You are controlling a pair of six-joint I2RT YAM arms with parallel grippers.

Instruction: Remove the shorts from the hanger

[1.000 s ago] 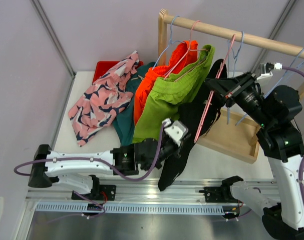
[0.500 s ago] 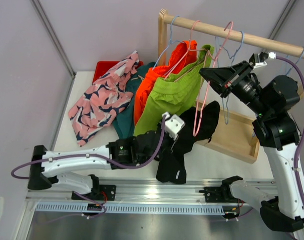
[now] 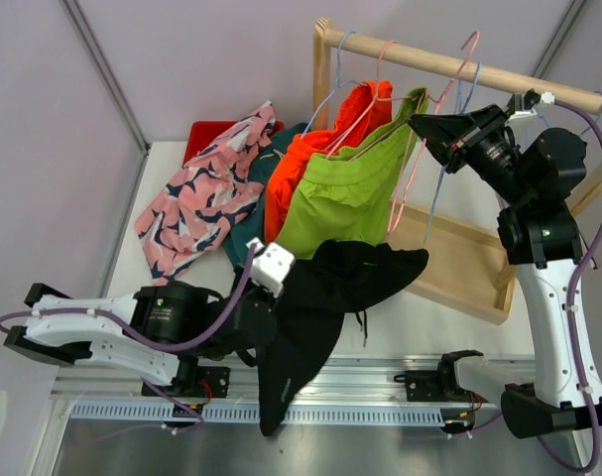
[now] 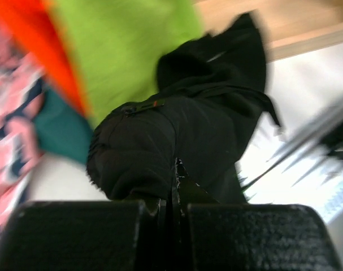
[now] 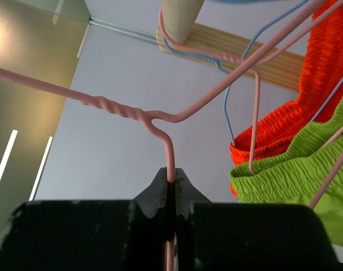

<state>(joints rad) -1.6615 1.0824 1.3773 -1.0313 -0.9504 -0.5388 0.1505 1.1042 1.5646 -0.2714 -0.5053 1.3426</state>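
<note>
My left gripper point(image 3: 264, 297) is shut on the black shorts point(image 3: 325, 297) and holds them above the table, off their hanger; they fill the left wrist view point(image 4: 182, 135). My right gripper point(image 3: 426, 129) is shut on a bare pink wire hanger point(image 3: 412, 169), pinching one shoulder wire just beside its neck point(image 5: 170, 161). Lime green shorts point(image 3: 345, 193) and orange shorts point(image 3: 301, 164) hang from hangers on the rail. Pink patterned shorts point(image 3: 196, 203) and dark teal shorts point(image 3: 246, 243) lie on the table at the left.
The rack has a wooden post point(image 3: 322, 59) and a wooden base tray point(image 3: 459, 273) on the right. Blue hangers point(image 3: 449, 178) hang beside the pink one. A red box point(image 3: 206, 134) lies behind the pink shorts. The metal rail point(image 3: 380, 372) runs along the near edge.
My left gripper pulled the black shorts down and left, off the pink hanger. My right gripper lifted the bare hanger up toward the rail.
</note>
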